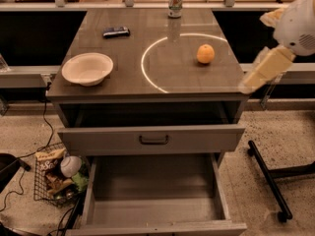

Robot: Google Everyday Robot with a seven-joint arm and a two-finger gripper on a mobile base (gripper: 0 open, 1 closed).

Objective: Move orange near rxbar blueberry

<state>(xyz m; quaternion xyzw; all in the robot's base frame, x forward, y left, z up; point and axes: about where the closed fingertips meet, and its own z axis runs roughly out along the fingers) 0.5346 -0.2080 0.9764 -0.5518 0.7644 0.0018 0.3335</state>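
Note:
The orange (205, 53) sits on the right half of the grey table top (123, 77), just inside a white ring marking (143, 65). The rxbar blueberry (116, 31), a dark flat bar, lies at the far left of the table, well apart from the orange. My gripper (261, 73) is the pale cream piece hanging off the white arm (295, 26) at the right edge. It is beside the table's right front corner, right of and nearer than the orange, touching nothing.
A white bowl (87, 68) sits at the front left of the table. A green-and-white can (175, 1) stands at the back edge. Below, an upper drawer (152, 139) is partly out and the bottom drawer (155, 205) is wide open. A wire basket (59, 178) of items sits on the floor at the left, and a black stand leg (268, 181) at the right.

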